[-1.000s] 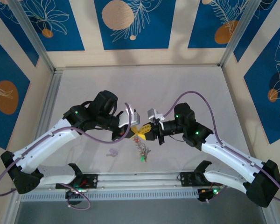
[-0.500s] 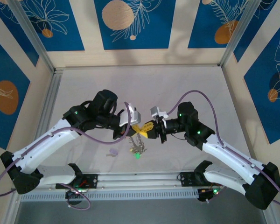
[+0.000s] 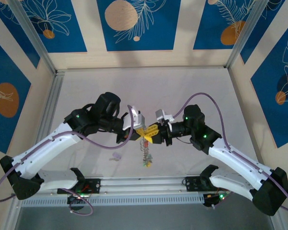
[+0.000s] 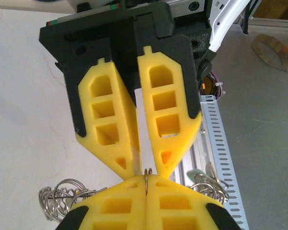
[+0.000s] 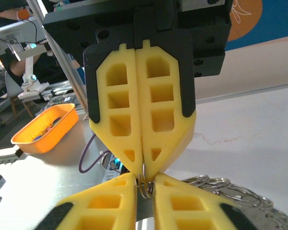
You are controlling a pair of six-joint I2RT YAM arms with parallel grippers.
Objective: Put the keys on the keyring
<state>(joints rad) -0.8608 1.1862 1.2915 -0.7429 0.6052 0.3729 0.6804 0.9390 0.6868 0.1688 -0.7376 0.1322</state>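
Left gripper [image 4: 145,165], right gripper [image 5: 143,168] — a matched pair. Each has yellow fingers [image 4: 108,124], wedge-shaped and moulded with rectangular pockets, backed on the jaws' outer sides by black plates [image 4: 187,72]. Directly behind the jaws sits a black block [image 5: 149,24] with round screw holes [image 5: 103,34]. Further back from the jaws: black wrist housings [image 3: 108,105], green indicator lights [image 3: 78,116], white arm shells [image 3: 48,143], black bases [image 3: 24,184]. One purple cable [image 3: 201,94] per arm — thin, curved.
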